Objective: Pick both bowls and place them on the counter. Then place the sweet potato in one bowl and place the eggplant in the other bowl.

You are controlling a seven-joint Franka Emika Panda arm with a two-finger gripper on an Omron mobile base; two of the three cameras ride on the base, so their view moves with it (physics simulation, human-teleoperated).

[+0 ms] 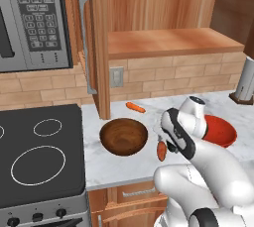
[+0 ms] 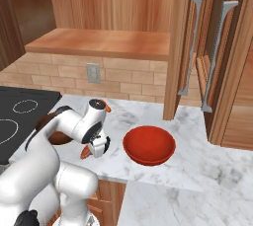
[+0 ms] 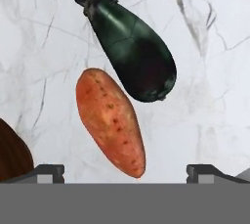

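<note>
The orange-red sweet potato (image 3: pixel 111 120) and the dark eggplant (image 3: pixel 132 47) lie side by side on the marbled counter (image 3: pixel 210 96), almost touching. My gripper (image 3: pixel 126 173) hangs open just above them, with nothing between its fingers. The sweet potato (image 1: pixel 161 150) shows under the hand, between the two bowls. The brown wooden bowl (image 1: pixel 124 137) stands on the counter (image 1: pixel 114 167) to the left of my gripper (image 1: pixel 163 141), and the red bowl (image 1: pixel 222 131) to its right. From the other side, my gripper (image 2: pixel 98 148) is left of the red bowl (image 2: pixel 149 144), and my arm partly hides the brown bowl (image 2: pixel 49 132).
A slim orange carrot (image 1: pixel 135 107) lies near the back wall behind the brown bowl. The black stovetop (image 1: pixel 39 156) borders the counter on the left. An open wooden cabinet shelf (image 1: pixel 168 42) hangs above. A grey upright object (image 1: pixel 245 80) stands at the far right.
</note>
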